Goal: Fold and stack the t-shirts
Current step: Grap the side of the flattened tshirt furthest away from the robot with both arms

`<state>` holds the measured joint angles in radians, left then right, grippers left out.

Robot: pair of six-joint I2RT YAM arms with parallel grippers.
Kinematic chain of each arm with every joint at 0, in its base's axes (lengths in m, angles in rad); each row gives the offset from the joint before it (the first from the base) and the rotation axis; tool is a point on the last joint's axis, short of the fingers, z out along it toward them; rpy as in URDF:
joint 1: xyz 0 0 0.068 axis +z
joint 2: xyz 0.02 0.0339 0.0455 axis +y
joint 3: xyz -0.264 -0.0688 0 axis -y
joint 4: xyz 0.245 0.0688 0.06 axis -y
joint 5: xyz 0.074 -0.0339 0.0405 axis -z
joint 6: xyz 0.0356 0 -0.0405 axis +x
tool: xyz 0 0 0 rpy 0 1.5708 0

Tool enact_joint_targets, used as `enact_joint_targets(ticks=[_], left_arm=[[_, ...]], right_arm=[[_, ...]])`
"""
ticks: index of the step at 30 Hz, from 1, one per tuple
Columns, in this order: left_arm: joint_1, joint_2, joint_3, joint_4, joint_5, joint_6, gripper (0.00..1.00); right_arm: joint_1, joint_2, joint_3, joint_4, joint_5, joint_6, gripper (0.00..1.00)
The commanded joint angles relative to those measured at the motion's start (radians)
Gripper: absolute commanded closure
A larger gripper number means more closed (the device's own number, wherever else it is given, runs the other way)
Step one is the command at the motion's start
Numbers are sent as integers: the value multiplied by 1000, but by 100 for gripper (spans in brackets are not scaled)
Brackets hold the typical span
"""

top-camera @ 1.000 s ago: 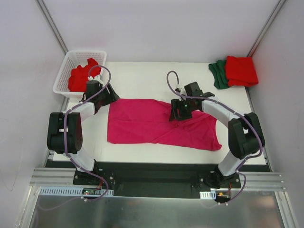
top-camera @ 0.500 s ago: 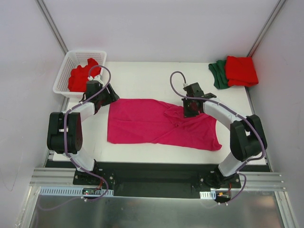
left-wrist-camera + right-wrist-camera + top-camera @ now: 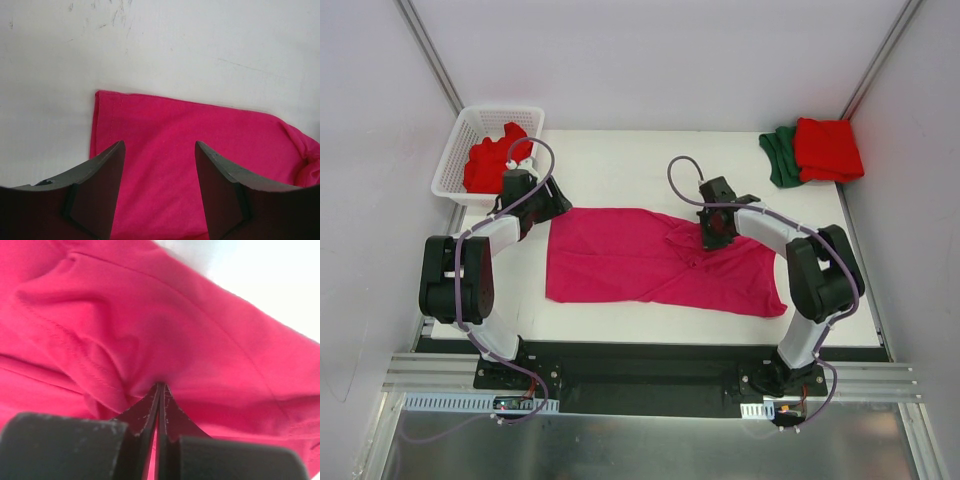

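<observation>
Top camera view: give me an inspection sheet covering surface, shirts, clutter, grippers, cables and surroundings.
Surface: white table, scuffed.
Job's things: magenta shirt spread mid-table, bunched at right; crumpled red shirt in basket; folded red shirt partly on green shirt, far right.
Clutter: white basket, far left.
Grippers: left gripper open over magenta shirt's left end; right gripper shut on magenta shirt.
Cables: purple cables loop off both wrists.
Surroundings: white walls; metal rail by the bases.

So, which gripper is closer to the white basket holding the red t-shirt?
Left. The left gripper is open just right of the basket, over a corner of the pink t-shirt. The right gripper is farther right, shut on that t-shirt.
</observation>
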<state>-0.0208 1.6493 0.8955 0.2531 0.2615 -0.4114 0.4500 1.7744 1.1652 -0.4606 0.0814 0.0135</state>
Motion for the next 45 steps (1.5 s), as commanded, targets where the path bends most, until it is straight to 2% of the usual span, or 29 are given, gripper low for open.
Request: enact_joint_targets(ticks=[1, 5, 12, 20, 25, 27, 30, 34, 38, 41, 45], left_arm=[[-8, 6, 39, 18, 13, -6, 43], [-8, 9, 37, 18, 10, -6, 43], [-8, 12, 37, 20, 13, -9, 43], [-8, 18, 34, 26, 15, -13, 44], [-8, 17, 33, 26, 13, -13, 44], [-8, 17, 31, 26, 15, -13, 44], [-8, 17, 29, 28, 15, -14, 44], [-8, 17, 33, 29, 18, -15, 44], [-10, 17, 33, 29, 19, -17, 44], [-10, 14, 29, 31, 18, -17, 44], [-10, 12, 31, 31, 18, -17, 44]], right_arm=[[27, -30, 10, 8, -48, -7, 99], [36, -49, -12, 10, -72, -37, 99], [42, -98, -61, 33, -248, -55, 99], [42, -159, -113, 137, -566, -63, 99], [42, -136, -125, 223, -860, -26, 99], [45, -115, -121, 229, -907, -27, 98], [47, -139, -121, 214, -844, -38, 97], [53, -205, -116, 152, -578, -61, 87], [62, -266, -131, 91, -416, -67, 60], [73, -303, -156, 70, -350, -67, 53], [98, -317, -190, 51, -301, -57, 52]])
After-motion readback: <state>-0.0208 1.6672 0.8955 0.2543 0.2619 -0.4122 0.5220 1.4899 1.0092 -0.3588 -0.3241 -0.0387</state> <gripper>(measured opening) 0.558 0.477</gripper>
